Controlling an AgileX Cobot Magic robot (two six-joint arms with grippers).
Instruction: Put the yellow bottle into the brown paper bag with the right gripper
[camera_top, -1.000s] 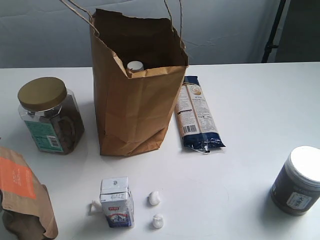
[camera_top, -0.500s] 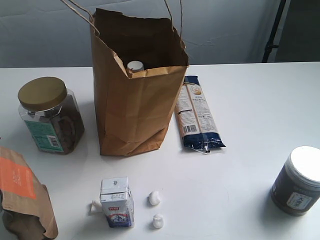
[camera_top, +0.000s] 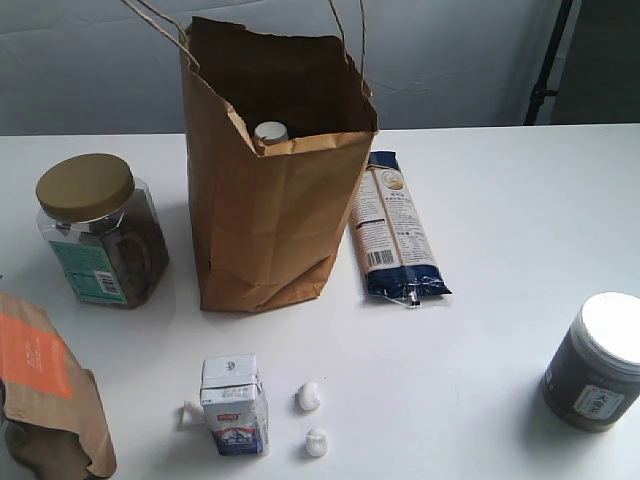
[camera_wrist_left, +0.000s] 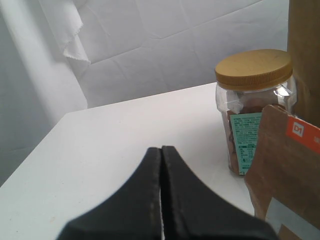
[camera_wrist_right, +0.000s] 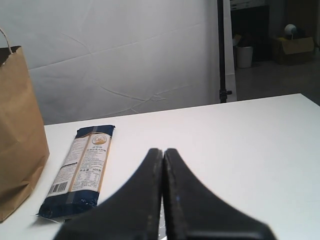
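The tall brown paper bag (camera_top: 268, 180) stands upright at the back middle of the table, its cord handles up. Inside it only a white cap (camera_top: 270, 132) shows above the front rim; it looks like the top of the yellow bottle, whose body is hidden. The bag's side also shows in the right wrist view (camera_wrist_right: 17, 130) and as a brown edge in the left wrist view (camera_wrist_left: 305, 55). My right gripper (camera_wrist_right: 163, 152) is shut and empty, well above the table, apart from the bag. My left gripper (camera_wrist_left: 161, 150) is shut and empty too. Neither arm shows in the exterior view.
A gold-lidded clear jar (camera_top: 98, 232) stands left of the bag. A blue noodle packet (camera_top: 394, 225) lies right of it. A dark jar with white lid (camera_top: 598, 360) sits front right. A small carton (camera_top: 233, 405), white lumps (camera_top: 309, 397) and an orange-labelled brown pouch (camera_top: 45, 385) lie in front.
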